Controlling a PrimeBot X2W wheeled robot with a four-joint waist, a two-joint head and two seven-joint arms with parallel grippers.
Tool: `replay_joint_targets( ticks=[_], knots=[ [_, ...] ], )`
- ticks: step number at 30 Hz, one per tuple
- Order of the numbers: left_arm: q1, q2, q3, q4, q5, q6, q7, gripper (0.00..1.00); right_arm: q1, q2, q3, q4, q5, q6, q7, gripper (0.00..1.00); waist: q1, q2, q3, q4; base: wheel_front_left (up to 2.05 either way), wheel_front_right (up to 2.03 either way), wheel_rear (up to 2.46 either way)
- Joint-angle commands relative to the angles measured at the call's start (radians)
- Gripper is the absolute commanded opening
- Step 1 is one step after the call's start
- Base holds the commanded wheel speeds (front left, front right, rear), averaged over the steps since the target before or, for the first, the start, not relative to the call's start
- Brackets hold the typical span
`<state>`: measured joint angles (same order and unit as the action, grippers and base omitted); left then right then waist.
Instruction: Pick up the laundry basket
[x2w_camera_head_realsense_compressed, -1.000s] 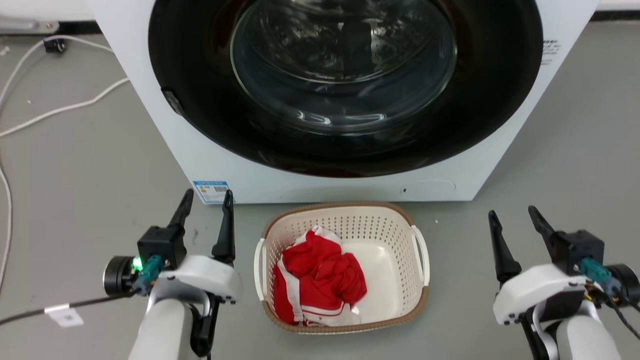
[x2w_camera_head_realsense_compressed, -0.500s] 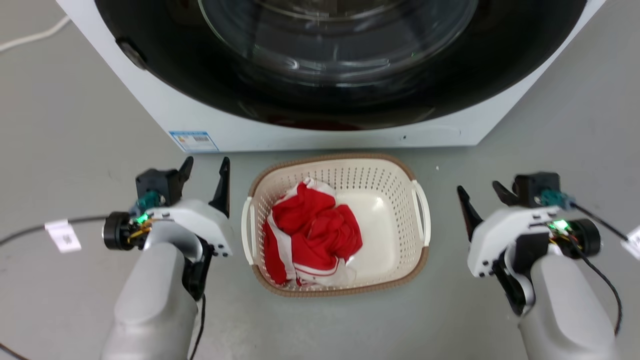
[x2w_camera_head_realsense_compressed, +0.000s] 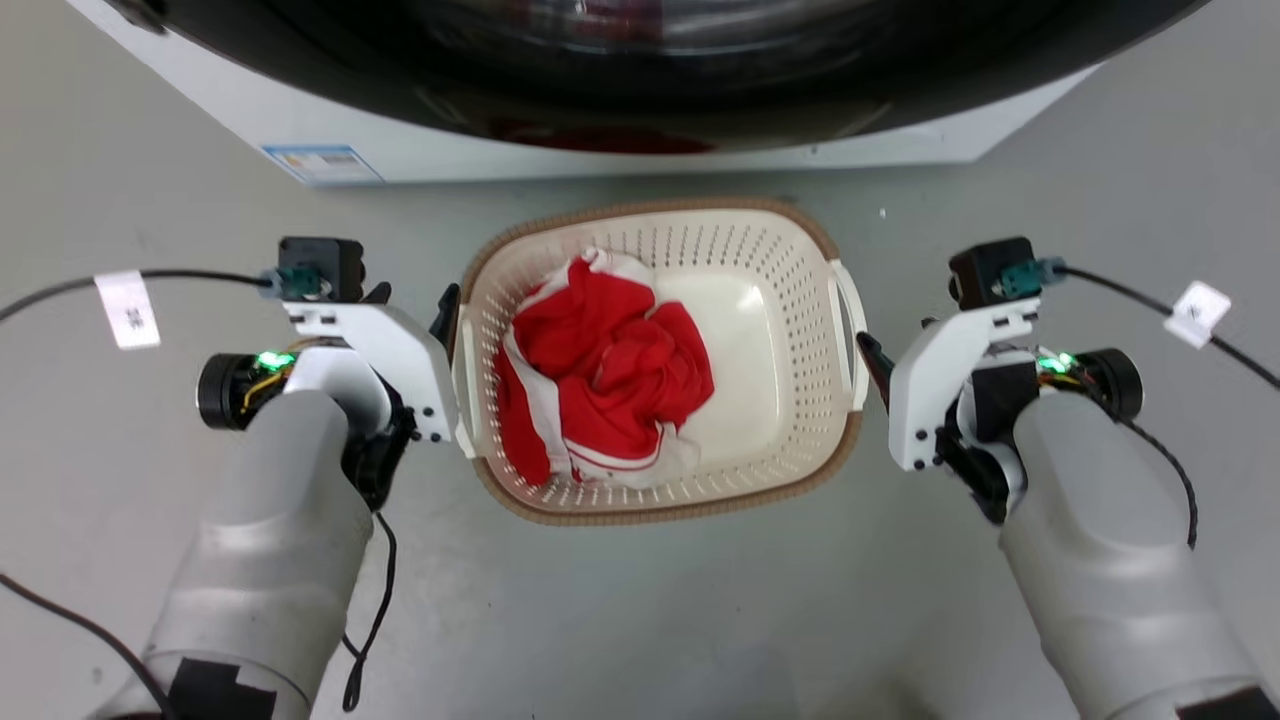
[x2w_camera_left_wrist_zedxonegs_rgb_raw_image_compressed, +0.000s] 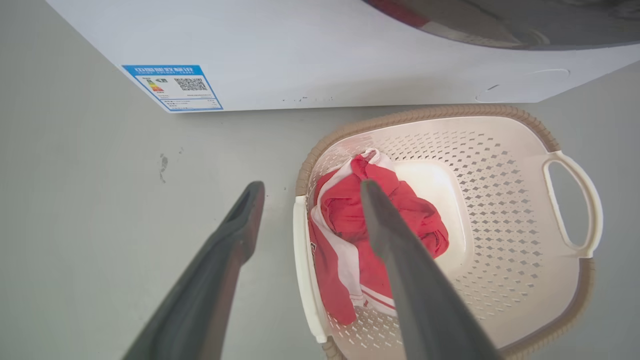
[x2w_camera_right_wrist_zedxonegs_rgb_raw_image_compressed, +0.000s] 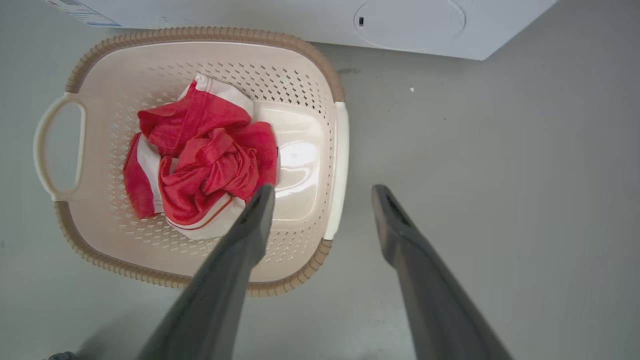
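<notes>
My left gripper (x2w_camera_left_wrist_zedxonegs_rgb_raw_image_compressed: 310, 186) and right gripper (x2w_camera_right_wrist_zedxonegs_rgb_raw_image_compressed: 322, 190) hung open, each astride one side of the laundry basket (x2w_camera_head_realsense_compressed: 790, 300). Nothing was gripped yet; closing and lifting were left.

Pale grey forearms (x2w_camera_head_realsense_compressed: 270, 520) carry white wrist housings (x2w_camera_head_realsense_compressed: 390, 350), green lights (x2w_camera_head_realsense_compressed: 268, 359), black cables (x2w_camera_head_realsense_compressed: 200, 273) with white tags (x2w_camera_head_realsense_compressed: 125, 308).

Smooth grey floor (x2w_camera_head_realsense_compressed: 640, 620), white front-loading washing machine (x2w_camera_head_realsense_compressed: 640, 150) with dark glass door behind.

Glossy plastic laundry basket (x2w_camera_head_realsense_compressed: 795, 330), matt cloth (x2w_camera_head_realsense_compressed: 610, 370)
</notes>
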<state>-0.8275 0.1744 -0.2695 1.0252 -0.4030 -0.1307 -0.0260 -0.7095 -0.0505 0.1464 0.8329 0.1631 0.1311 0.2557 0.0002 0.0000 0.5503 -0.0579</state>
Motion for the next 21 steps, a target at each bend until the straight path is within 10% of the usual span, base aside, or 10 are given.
replay_joint_targets(
  ticks=[1, 21],
  knots=[
    [-0.027, 0.008, -0.025, 0.009, -0.032, 0.001, 0.025, 1.0, -0.043, 0.001, 0.014, 0.034, 0.018, -0.001, 0.008, 1.0, -0.0002, 0.0, 0.05, -0.013, 0.0, 0.0, 0.0],
    [-0.175, 0.121, -0.272, 0.028, -0.34, 0.001, 0.323, 1.0, -0.324, 0.001, 0.218, 0.312, 0.232, -0.001, 0.106, 1.0, -0.0002, 0.0, 0.244, -0.028, 0.0, 0.0, 0.0]
  ],
)
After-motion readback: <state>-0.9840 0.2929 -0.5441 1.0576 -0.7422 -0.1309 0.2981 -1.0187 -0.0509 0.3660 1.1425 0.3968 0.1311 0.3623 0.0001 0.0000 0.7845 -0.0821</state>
